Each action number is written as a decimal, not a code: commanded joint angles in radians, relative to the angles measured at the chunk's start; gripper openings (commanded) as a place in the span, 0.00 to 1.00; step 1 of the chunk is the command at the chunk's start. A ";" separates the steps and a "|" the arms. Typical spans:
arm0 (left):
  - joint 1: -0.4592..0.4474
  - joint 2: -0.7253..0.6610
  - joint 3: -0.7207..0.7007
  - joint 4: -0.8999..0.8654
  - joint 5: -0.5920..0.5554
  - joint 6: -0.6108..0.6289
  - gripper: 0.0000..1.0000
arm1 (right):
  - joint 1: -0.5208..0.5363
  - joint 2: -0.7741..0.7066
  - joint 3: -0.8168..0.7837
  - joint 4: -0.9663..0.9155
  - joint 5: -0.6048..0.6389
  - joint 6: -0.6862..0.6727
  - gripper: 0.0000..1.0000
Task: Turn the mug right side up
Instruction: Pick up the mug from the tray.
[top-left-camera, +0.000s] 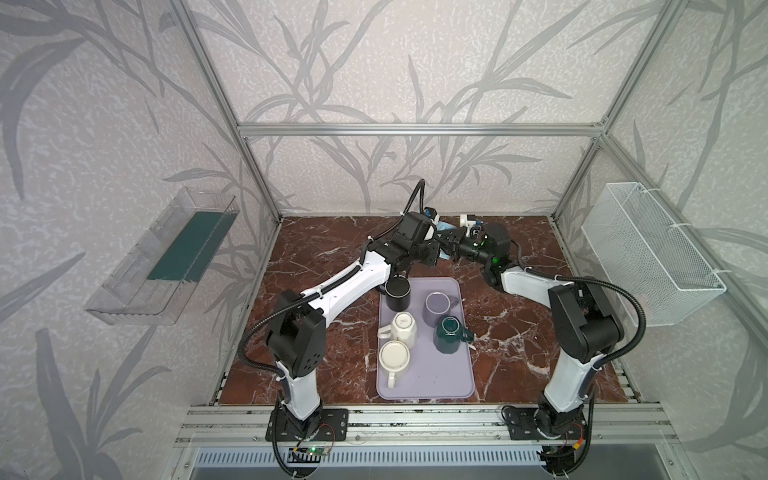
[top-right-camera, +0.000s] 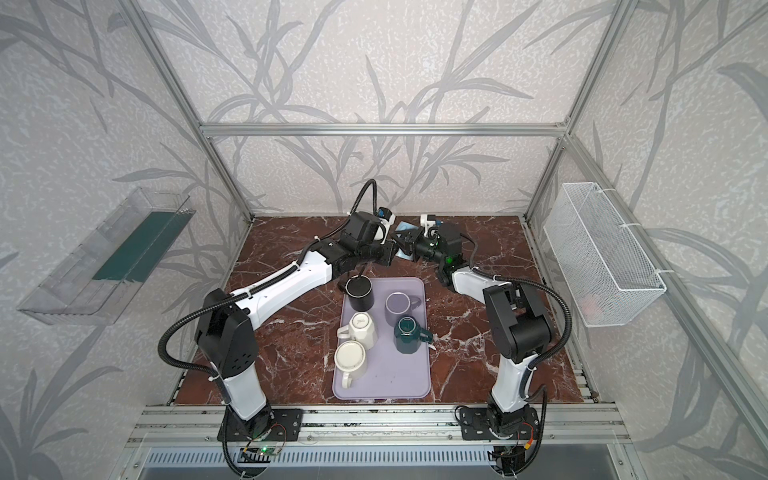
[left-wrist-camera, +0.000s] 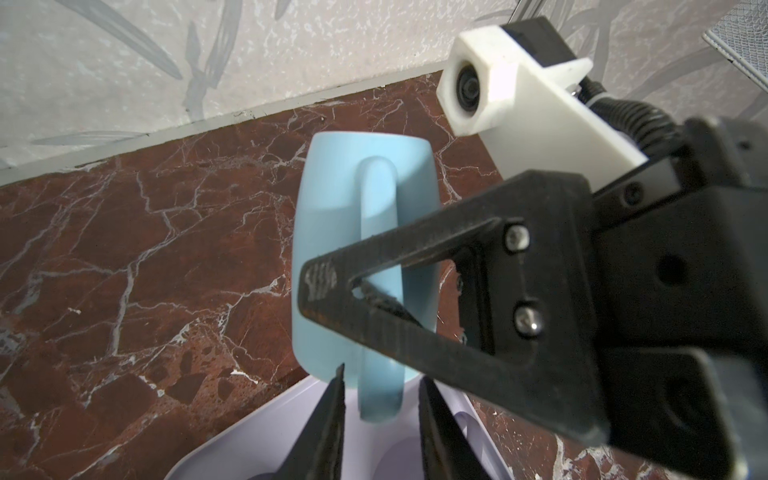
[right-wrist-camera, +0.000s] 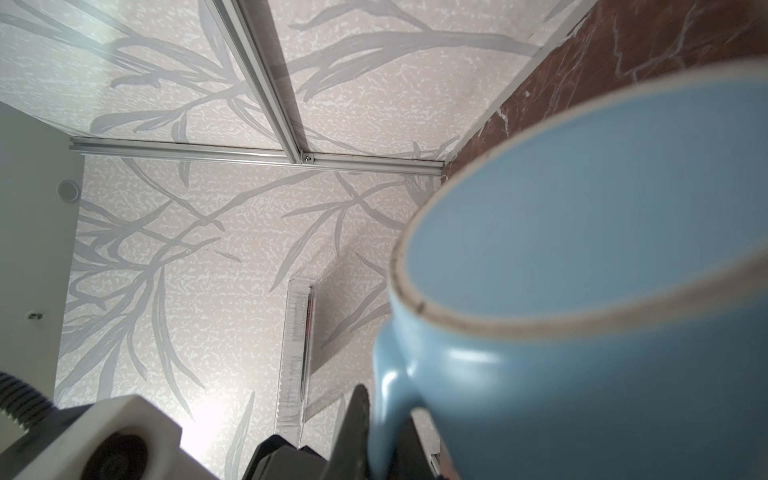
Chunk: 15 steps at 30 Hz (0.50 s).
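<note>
Two claws shared the blue mug, aloft over the worktop at the tray's twelve o'clock. Right claw clamped its handle; left claw straddled it, jaws apart. Left needed a firm pinch before any release.

The left arm and right arm meet above the table, at 12 o'clock from the purple tray. A blue mug peeks out between them.

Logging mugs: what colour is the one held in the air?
Light blue mug, best seen in the left wrist view.
</note>
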 joint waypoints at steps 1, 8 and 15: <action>-0.003 0.021 0.038 -0.001 -0.009 0.040 0.26 | 0.007 -0.028 -0.001 0.181 -0.001 0.053 0.00; -0.003 0.029 0.030 0.013 -0.018 0.058 0.25 | 0.019 -0.024 0.001 0.196 -0.004 0.080 0.00; -0.002 0.025 0.032 0.032 -0.049 0.082 0.19 | 0.033 -0.032 -0.018 0.183 0.000 0.075 0.00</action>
